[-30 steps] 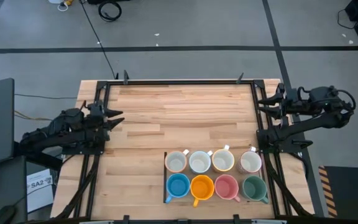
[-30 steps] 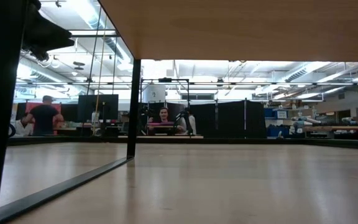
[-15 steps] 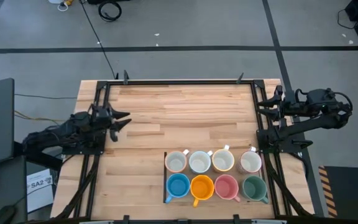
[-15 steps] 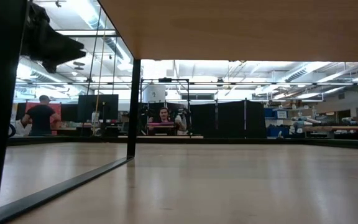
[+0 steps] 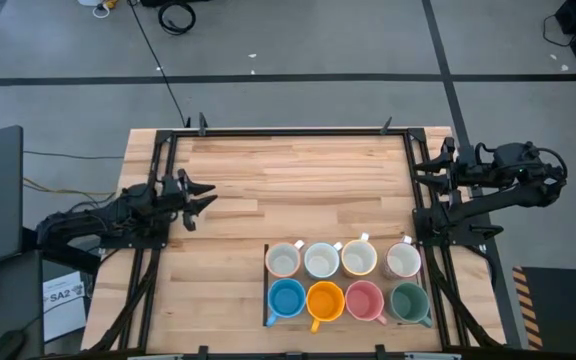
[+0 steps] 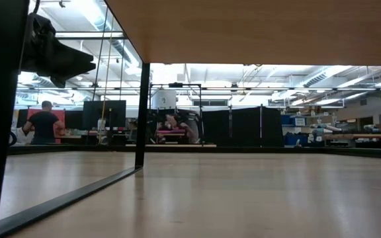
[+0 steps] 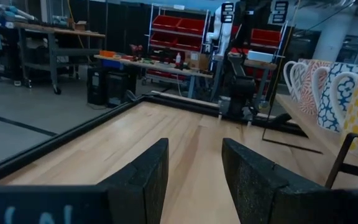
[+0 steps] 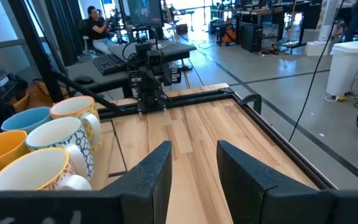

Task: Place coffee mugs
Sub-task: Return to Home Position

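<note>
Mugs: All eight coffee mugs (image 5: 321,260) stand on a small raised shelf (image 5: 266,290) at about 5 o'clock on the table (image 5: 288,170). They make two rows of four, and each mug is just beside the next.
Far row: Four white or cream mugs. The third one along, the yellowish mug (image 5: 358,259), is cream inside.
Near row: From the 9 o'clock side to the 3 o'clock side stand the blue mug (image 5: 286,298), the orange mug (image 5: 324,300), the pink mug (image 5: 364,300) and the green mug (image 5: 409,300).
Which way they point: Every mouth faces up, so the long line of each mug runs straight up and down. None is tipped over.
Handles: The far row's handles poke toward about 1 o'clock. The orange one pokes toward about 7 o'clock and the green one toward about 5 o'clock.
How they would feel: I think they are hard, smooth and a bit slippery. They look empty, so they are likely light, but one could crack if it fell.
Where to hold: Best to pinch the rim, with one finger inside and one outside (there is hardly any room between the mugs for a finger).
Left claw: The left claw (image 5: 200,196) is at 9 o'clock on the table, well apart from the mugs. Its fingers are spread and hold nothing.
Right claw: The right claw (image 5: 426,164) waits by the 2 o'clock edge. Its fingers are spread too, with nothing in them.
Job: It looks done.
</note>
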